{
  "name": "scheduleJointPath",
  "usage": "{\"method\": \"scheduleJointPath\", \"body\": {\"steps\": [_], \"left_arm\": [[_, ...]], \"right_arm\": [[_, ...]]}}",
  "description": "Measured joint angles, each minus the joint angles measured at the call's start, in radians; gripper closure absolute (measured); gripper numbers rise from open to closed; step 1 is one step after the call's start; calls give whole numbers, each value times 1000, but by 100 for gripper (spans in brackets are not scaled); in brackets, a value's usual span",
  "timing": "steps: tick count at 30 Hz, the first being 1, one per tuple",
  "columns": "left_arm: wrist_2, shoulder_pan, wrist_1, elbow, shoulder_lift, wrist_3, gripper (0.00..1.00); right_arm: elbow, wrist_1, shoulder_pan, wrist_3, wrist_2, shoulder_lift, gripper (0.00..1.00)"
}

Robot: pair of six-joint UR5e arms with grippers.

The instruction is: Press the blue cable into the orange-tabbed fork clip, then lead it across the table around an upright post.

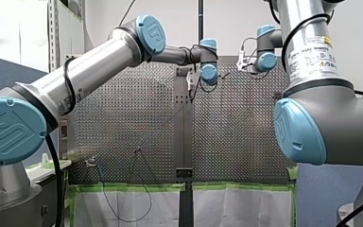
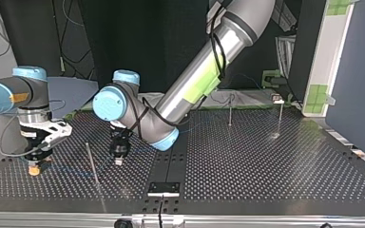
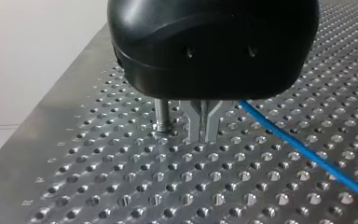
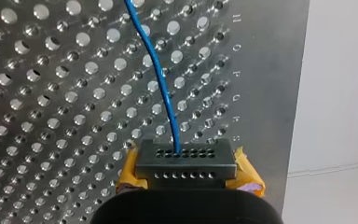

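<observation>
— While my left gripper (image 3: 205, 139) hangs tip-down just off the table (image 2: 266, 171), metal fingers (image 3: 194, 122) pressed together, where's the blue cable (image 3: 307, 154)?
— It runs out from right beside those fingers; whether they nip it, I can't tell. In the top view it trails faintly toward nine o'clock, to my right gripper (image 2: 35, 164).
— Is that one gripping?
— Can't tell. Its wrist view shows the cable ending at a dark holed block (image 4: 185, 163) flanked by yellow-orange.
— How will the cable handle?
— Thin, light, limp, probably slick. I'd pinch it close beside the upright post (image 2: 92, 166), at eight o'clock of the left gripper.
— Arm poses?
— Left arm sweeps down from one o'clock, wrist vertical. Right arm enters at nine o'clock, pointing straight down.
</observation>
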Motion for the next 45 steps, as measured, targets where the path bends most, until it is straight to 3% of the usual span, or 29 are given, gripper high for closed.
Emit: {"method": "scheduleJointPath", "body": {"steps": [1,2,3,4,5,6,7,18,19,23,24,25,36,45], "left_arm": [[3,0,4,-2,0,1,89],[7,0,8,-5,0,3,89],[8,0,11,-8,0,5,67],[9,0,14,-10,0,8,60],[11,-1,18,-14,0,12,60],[13,-1,20,-17,-1,14,41],[15,-1,22,-21,0,15,33],[51,15,8,-114,0,12,37],[53,16,9,-121,0,10,31],[74,22,17,-141,1,5,31],[77,22,18,-142,1,4,27],[80,23,18,-143,1,4,0],[54,24,23,-142,0,-41,0],[9,21,23,-133,1,-39,0]], "right_arm": [[0,1,0,0,0,0,100],[1,1,0,0,0,0,100],[1,3,0,0,-1,0,100],[2,4,0,0,-1,0,100],[2,5,0,0,-1,0,100],[4,6,-1,1,0,0,100],[5,7,-1,1,-1,0,100],[59,3,1,1,5,2,100],[64,3,1,1,6,2,100],[83,0,3,1,7,4,100],[88,0,4,1,7,5,100],[93,-1,5,1,8,5,100],[184,-82,18,36,27,21,100],[273,-171,34,36,31,96,100]]}}
